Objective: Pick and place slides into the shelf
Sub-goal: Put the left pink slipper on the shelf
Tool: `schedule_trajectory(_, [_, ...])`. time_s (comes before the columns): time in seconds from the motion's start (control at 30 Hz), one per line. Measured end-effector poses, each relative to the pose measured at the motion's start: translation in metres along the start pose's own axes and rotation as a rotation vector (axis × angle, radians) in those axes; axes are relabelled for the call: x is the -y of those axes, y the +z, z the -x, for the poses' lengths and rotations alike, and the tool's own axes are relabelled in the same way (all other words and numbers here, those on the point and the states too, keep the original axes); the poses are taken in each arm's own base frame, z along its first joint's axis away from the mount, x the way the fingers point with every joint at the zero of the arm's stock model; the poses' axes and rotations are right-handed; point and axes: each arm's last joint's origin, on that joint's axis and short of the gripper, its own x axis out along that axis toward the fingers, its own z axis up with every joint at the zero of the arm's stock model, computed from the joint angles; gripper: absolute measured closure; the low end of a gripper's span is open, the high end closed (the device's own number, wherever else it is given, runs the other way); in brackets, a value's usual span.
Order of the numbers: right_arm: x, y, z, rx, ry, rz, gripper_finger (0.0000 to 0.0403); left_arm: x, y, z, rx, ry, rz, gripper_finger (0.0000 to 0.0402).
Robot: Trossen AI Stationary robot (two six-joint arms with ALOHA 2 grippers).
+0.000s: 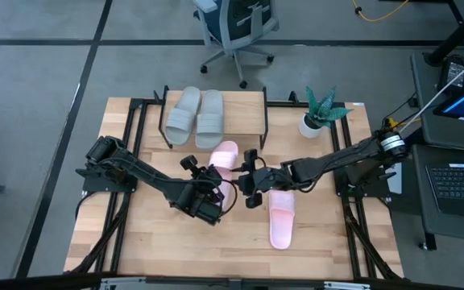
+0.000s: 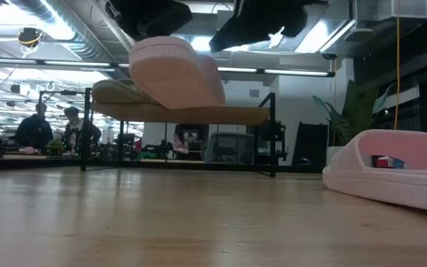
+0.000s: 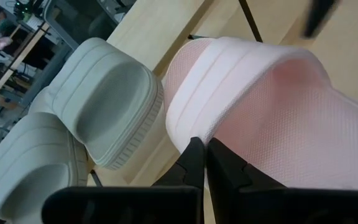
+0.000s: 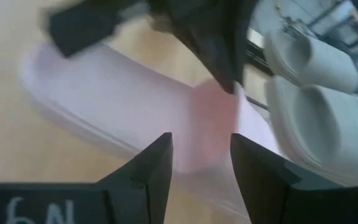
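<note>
The high view looks straight down on the whole desk (image 1: 135,242). The low view sits at desk height and faces the room. Both wrist views look very near at the raised pink slide (image 3: 260,112), which all four views share.

A potted plant (image 1: 322,111) stands at the far right corner of the wooden surface (image 1: 151,242). Beyond it, an office chair (image 1: 234,28) sits on the grey floor, and a laptop (image 1: 460,184) lies on a desk to the right.
</note>
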Motion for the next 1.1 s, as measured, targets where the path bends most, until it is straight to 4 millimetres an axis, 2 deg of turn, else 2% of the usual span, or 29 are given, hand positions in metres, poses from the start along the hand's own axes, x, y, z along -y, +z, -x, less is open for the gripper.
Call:
schedule_trajectory(0.13, [0.0,0.0,-0.004,-0.029,-0.07,0.001,0.024,0.001,0.0,0.001,0.006,-0.007,0.007,0.0401])
schedule_trajectory(0.47, [-0.006,-0.003,-0.017,-0.035,-0.089,-0.005,0.024,0.003,0.001,0.002,0.013,-0.018,0.026,0.0401])
schedule_trajectory(0.7, [-0.001,-0.005,-0.017,-0.08,-0.202,0.002,0.024,0.005,0.002,0.002,0.022,-0.029,0.042,0.0401])
schedule_trajectory(1.1, [0.001,-0.007,-0.019,-0.089,-0.207,0.02,0.024,0.008,0.005,0.002,0.04,-0.048,0.047,0.0401])
